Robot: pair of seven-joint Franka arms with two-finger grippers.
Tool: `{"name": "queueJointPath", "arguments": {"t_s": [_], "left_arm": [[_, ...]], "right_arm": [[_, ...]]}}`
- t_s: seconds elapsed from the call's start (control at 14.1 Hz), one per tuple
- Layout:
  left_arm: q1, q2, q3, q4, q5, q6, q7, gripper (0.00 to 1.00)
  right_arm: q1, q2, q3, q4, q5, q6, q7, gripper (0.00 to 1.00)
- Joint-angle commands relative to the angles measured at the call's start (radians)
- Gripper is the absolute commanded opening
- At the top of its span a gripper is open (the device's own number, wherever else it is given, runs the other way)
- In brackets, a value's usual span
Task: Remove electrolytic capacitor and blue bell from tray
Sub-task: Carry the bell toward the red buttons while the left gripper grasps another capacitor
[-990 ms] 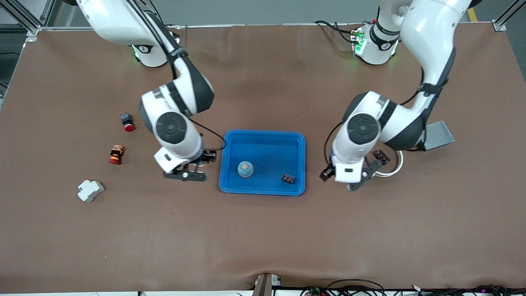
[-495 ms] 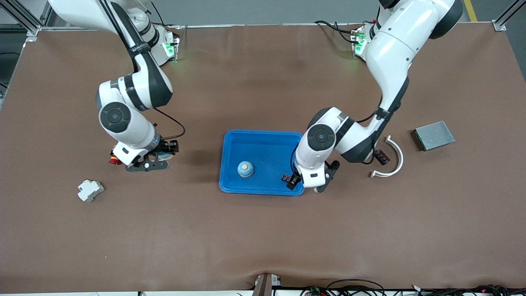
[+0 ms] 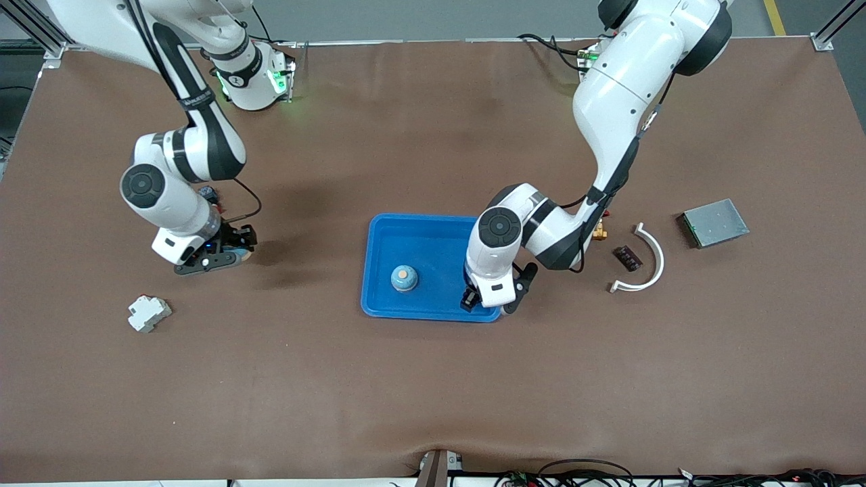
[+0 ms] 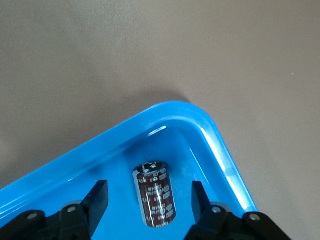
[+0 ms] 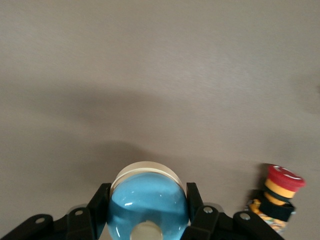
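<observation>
White rounded arm shells with black joint caps and thin black cables — green lights at both bases.

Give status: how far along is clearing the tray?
Done: one blue bell is out of the tray, shut in the right gripper over the table at the right arm's end. In hand: left gripper open astride the capacitor in a tray corner, not gripping. Left: lift the capacitor out; a second bell sits in the tray.

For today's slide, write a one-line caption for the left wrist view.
Open left gripper straddling the electrolytic capacitor in a corner of the blue tray.
</observation>
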Motion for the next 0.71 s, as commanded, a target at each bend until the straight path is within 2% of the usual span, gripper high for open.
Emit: {"name": "queueJointPath", "arguments": {"t_s": [0.0,0.14,0.21,0.28,0.49,0.57,0.64], "left_arm": [[-0.013,0.021,0.013,0.033,-0.005,-0.002,-0.010,0.57],[-0.012,0.021,0.012,0.032,-0.008,-0.002,-0.007,0.57],[-0.013,0.021,0.012,0.032,-0.008,-0.002,-0.007,0.52],[-0.014,0.021,0.012,0.030,-0.008,-0.002,-0.002,0.42],[-0.012,0.011,0.012,0.030,-0.002,-0.011,0.032,0.04],[-0.010,-0.003,0.009,0.030,-0.001,-0.017,0.042,0.00],[-0.007,-0.026,0.006,0.030,0.001,-0.032,0.050,0.00]], "right_arm": [[-0.033,-0.046,0.016,-0.049,0.013,0.023,-0.048,0.00],[-0.034,-0.040,0.015,-0.078,0.013,0.083,-0.050,0.00],[-0.037,-0.034,0.015,-0.087,0.013,0.111,-0.053,0.00],[-0.042,-0.028,0.015,-0.088,0.013,0.132,-0.053,0.00],[-0.042,0.003,0.015,-0.096,0.013,0.175,-0.053,0.00],[-0.042,0.017,0.015,-0.096,0.013,0.187,-0.053,0.00],[-0.042,0.033,0.015,-0.095,0.013,0.200,-0.053,0.00]]}}
